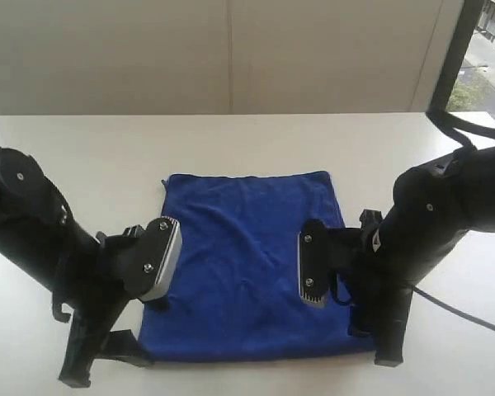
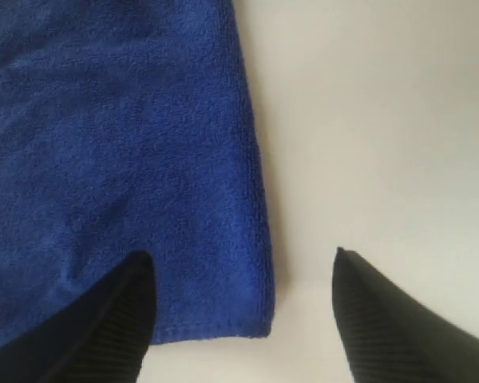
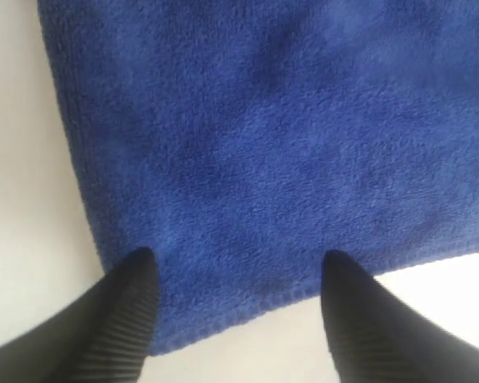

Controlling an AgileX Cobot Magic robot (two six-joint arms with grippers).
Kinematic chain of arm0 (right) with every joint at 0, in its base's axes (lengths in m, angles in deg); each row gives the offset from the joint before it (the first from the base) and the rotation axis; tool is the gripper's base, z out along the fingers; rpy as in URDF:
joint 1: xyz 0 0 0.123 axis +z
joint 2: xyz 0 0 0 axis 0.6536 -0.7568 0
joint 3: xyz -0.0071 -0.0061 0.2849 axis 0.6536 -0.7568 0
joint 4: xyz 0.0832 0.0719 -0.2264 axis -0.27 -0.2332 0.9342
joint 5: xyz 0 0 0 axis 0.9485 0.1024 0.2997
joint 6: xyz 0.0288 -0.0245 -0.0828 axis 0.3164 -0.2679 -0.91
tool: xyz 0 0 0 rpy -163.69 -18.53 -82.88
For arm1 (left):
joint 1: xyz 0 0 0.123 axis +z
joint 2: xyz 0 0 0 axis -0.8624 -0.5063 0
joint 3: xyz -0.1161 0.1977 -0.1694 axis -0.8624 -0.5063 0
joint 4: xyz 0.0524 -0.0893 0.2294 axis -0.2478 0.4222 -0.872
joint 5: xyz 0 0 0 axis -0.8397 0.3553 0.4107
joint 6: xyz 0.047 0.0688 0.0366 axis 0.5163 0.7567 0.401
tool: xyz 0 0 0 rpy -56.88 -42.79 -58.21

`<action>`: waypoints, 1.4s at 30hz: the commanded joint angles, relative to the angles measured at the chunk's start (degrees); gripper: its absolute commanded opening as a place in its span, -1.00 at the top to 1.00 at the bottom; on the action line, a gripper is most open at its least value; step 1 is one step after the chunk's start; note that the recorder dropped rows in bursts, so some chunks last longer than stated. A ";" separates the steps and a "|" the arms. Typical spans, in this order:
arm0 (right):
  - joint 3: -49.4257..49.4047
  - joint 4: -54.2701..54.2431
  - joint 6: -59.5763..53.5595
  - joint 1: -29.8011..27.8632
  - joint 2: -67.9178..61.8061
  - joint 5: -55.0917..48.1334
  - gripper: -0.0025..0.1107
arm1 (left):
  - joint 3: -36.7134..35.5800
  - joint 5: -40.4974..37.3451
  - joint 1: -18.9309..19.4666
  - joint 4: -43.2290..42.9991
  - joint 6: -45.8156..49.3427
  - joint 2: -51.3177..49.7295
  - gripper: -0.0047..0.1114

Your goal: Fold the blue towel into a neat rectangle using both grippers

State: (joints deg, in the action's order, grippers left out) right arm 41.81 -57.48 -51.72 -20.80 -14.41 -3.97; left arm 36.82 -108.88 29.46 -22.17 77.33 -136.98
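Observation:
The blue towel [image 1: 239, 264] lies flat on the white table [image 1: 231, 140], spread as one rectangle. My left gripper [image 1: 109, 361] is at the towel's near-left corner, open. In the left wrist view that gripper [image 2: 243, 254] straddles the towel's side edge [image 2: 255, 199]: one finger [image 2: 104, 327] is over the cloth and the other [image 2: 391, 319] over bare table. My right gripper [image 1: 373, 345] is at the near-right corner, open. In the right wrist view it [image 3: 237, 255] has both fingertips over the towel [image 3: 287, 144] near its hem, nothing pinched between them.
A black cable [image 1: 462, 309] trails across the table on the near side of the right arm. A pale wall [image 1: 231, 49] runs along the table's far edge, with a dark window frame [image 1: 454, 58] at the back right.

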 commanded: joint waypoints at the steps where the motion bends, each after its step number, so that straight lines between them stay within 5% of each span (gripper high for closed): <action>1: -0.69 0.33 -0.88 -0.07 -0.14 0.76 -0.05 | -2.00 5.63 -1.98 1.06 0.60 -0.08 -0.25; 20: -1.46 -0.34 -0.88 -0.07 7.33 -5.75 -0.22 | -2.53 5.02 -1.98 1.06 0.39 -0.64 -0.25; 42: -5.52 -0.34 -2.18 -0.07 1.92 2.78 -0.22 | -2.53 5.72 -1.98 -2.10 -1.23 -3.96 -0.25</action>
State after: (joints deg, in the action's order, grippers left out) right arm 36.56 -57.59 -53.21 -20.80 -11.84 -1.46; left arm 34.75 -102.78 27.70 -24.61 76.86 -140.72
